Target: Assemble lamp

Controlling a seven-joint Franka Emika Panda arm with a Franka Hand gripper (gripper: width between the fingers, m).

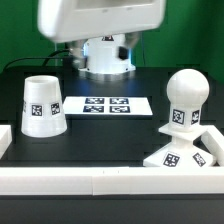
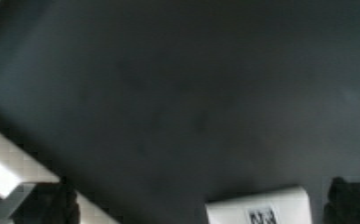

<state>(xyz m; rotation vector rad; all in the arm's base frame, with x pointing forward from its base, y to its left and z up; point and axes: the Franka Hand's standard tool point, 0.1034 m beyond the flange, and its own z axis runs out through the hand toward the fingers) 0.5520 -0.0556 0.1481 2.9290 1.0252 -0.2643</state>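
**Lamp: bulb seated on base, shade yet to be fitted**

The bulb (image 1: 186,95) is seen standing upright on the base (image 1: 178,152) at the exterior view's right; its long axis is held vertical, globe uppermost. The shade (image 1: 43,105) is set mouth-down on the desk (image 1: 110,135) at the exterior view's left, well apart, narrow end upward; the marker board (image 1: 110,105) lies between them.

In the wrist view the pincer (image 2: 203,208) is shown open and empty, though only the dark fingertips (image 2: 44,205) are caught, so the spread is perhaps misjudged.

The shade could be tipped or slid if gripped off-centre on its taper; the bulb could be knocked askew if the shade is lowered tilted.
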